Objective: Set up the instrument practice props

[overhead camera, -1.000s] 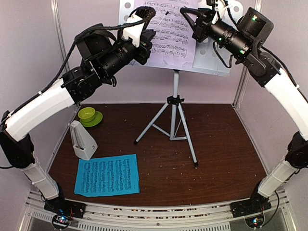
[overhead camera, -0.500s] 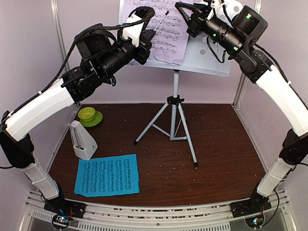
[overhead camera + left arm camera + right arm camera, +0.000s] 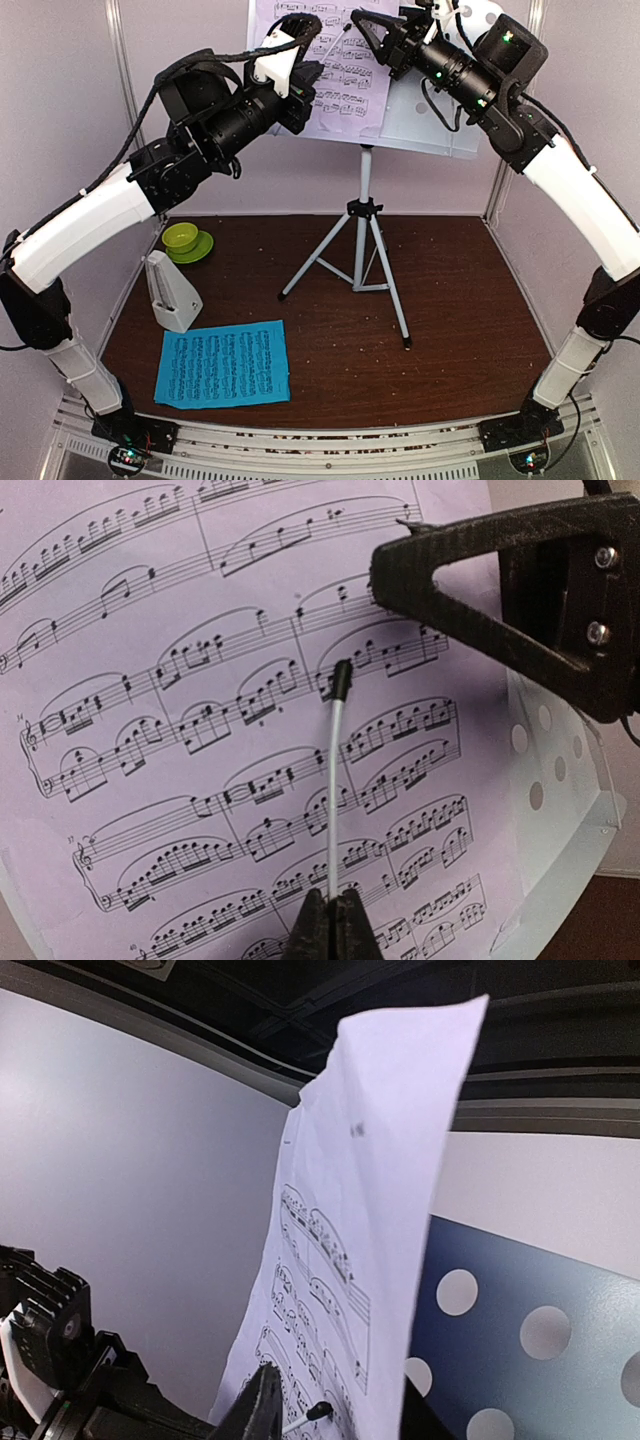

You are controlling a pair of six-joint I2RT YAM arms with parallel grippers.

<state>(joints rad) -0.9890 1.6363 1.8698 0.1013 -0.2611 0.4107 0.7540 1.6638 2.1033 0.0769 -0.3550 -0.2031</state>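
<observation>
My right claw (image 3: 365,28), narrowly parted astride the lilac page (image 3: 350,95) on the music stand (image 3: 440,125); my left claw (image 3: 333,925) clamps a thin white rod (image 3: 336,770). Page being seated; next, withdraw without dragging it.

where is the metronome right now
In the top view the white metronome stands on the table's left side, between the lime-green bowl behind it and the cyan sheet-music page in front.

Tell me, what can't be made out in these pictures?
- Top of lilac page and stand: cut off by the overhead view's top edge.
- Lower end of thin white rod: left wrist view, covered by left gripper.
- Notes on cyan page: too small in the overhead view.
</observation>
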